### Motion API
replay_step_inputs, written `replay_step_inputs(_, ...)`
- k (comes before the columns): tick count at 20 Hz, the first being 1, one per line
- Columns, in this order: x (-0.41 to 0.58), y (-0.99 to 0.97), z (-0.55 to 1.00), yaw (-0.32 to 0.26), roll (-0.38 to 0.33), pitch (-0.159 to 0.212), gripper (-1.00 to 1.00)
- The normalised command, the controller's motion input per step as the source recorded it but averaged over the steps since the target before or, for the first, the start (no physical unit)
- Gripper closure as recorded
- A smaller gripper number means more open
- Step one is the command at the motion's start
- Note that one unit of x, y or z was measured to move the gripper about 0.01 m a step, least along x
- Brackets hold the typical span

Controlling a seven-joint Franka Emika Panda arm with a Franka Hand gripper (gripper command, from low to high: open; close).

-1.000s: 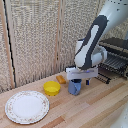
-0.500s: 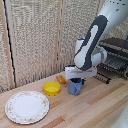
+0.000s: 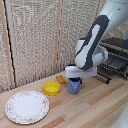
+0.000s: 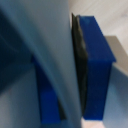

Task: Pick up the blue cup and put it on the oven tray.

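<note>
The blue cup [image 3: 74, 86] stands upright on the wooden table, just to the exterior view's right of the yellow bowl [image 3: 51, 88]. My gripper [image 3: 75, 80] is lowered onto the cup's rim, one blue finger showing at the cup's right side in the exterior view. In the wrist view the cup's blue wall [image 4: 47, 50] fills the picture, with a blue finger [image 4: 95, 65] and its dark pad pressed against that wall. The oven tray [image 3: 114, 64] of dark bars sticks out of the toaster oven at the exterior view's right.
A round patterned white plate [image 3: 27, 106] lies at the front on the exterior view's left. A small orange object [image 3: 61, 79] sits behind the bowl. The toaster oven [image 3: 117, 50] stands at the right; a slatted blind forms the back wall.
The arm and cup stay in nearly the same place; the gripper has closed on the cup's wall between the earlier frames and now.
</note>
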Motion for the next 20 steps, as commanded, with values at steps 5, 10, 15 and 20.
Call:
replay_step_inputs(5, 0.464, 0.16, 0.72, -0.174, -0.105, -0.004, 1.0)
replay_step_inputs(10, 0.478, 0.13, 0.67, -0.174, -0.143, -0.002, 1.0)
replay_step_inputs(15, 0.482, 0.0, 0.67, -0.177, -0.139, -0.002, 1.0)
replay_step_inputs(20, 0.486, -0.42, 0.88, -0.118, 0.007, 0.003, 1.0)
